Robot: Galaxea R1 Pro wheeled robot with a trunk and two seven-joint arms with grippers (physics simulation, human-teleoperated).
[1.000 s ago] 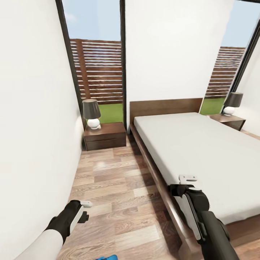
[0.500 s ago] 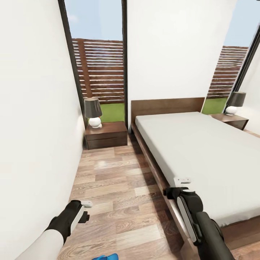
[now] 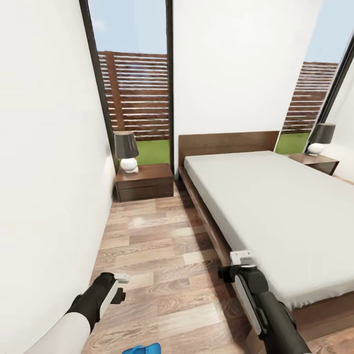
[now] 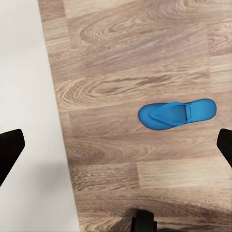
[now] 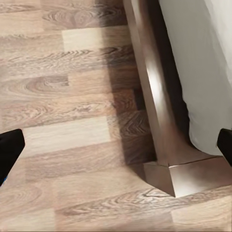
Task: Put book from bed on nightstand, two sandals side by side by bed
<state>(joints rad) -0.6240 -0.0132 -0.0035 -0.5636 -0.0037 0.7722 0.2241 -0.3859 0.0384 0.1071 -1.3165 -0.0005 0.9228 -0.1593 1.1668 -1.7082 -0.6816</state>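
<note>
One blue sandal (image 4: 176, 114) lies flat on the wood-plank floor (image 3: 157, 246), sole down, below the left gripper (image 4: 116, 145); in the head view only its tip (image 3: 141, 349) shows at the lower edge, near the robot's base. It sits in the aisle between the white wall (image 3: 44, 172) and the bed (image 3: 275, 206), well apart from the bed frame, so it probably has to be carried closer to count as placed beside it. The second sandal and the book cannot be made out; the visible grey mattress is bare.

The left gripper hangs above the floor with its fingers (image 4: 10, 147) spread wide and nothing between them, a pose that suits dropping onto the sandal. The right gripper (image 3: 242, 256) hovers at the foot corner of the bed, over the dark frame corner (image 5: 169, 174); its fingers (image 5: 9, 145) are likewise spread and hold nothing.

The near nightstand (image 3: 145, 182) stands by the headboard, its two drawers closed, with a dark-shaded lamp (image 3: 127, 152) on top and free surface beside it. The far nightstand (image 3: 314, 162) carries a matching lamp (image 3: 322, 138). Either top looks able to take the book.
</note>
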